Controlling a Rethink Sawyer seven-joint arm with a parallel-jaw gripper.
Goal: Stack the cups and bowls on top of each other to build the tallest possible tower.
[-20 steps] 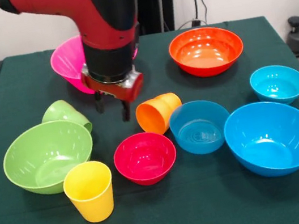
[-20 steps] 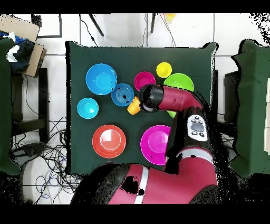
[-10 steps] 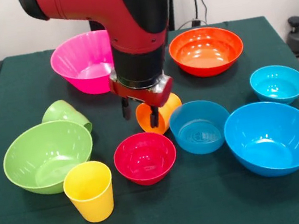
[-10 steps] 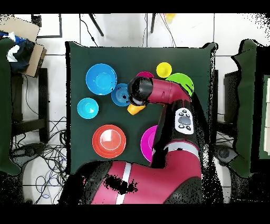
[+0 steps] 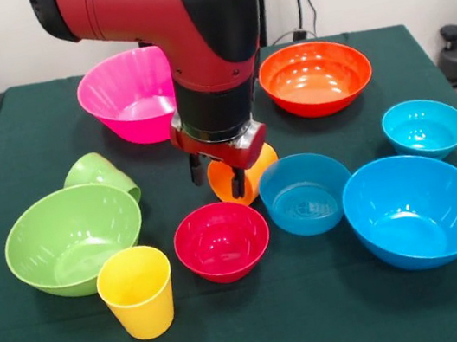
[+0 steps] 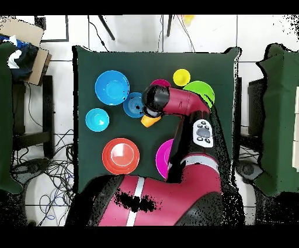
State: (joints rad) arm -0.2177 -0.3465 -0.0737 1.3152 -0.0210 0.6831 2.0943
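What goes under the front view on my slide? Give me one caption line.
Sawyer's claw straddles the rim of the tipped orange cup, behind the red bowl.

Tipped cup (image 5: 246,173) behind small bowl (image 5: 222,240) — hand (image 5: 217,182) over cup's mouth.

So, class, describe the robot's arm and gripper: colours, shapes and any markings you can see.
The arm is thick and rounded, glossy red with a black section running down to the wrist. Under the wrist sits a red plate, and from it hang the gripper's two thin dark fingers. From overhead, the arm shows a grey oval panel with dark buttons, and the base carries a white stripe.
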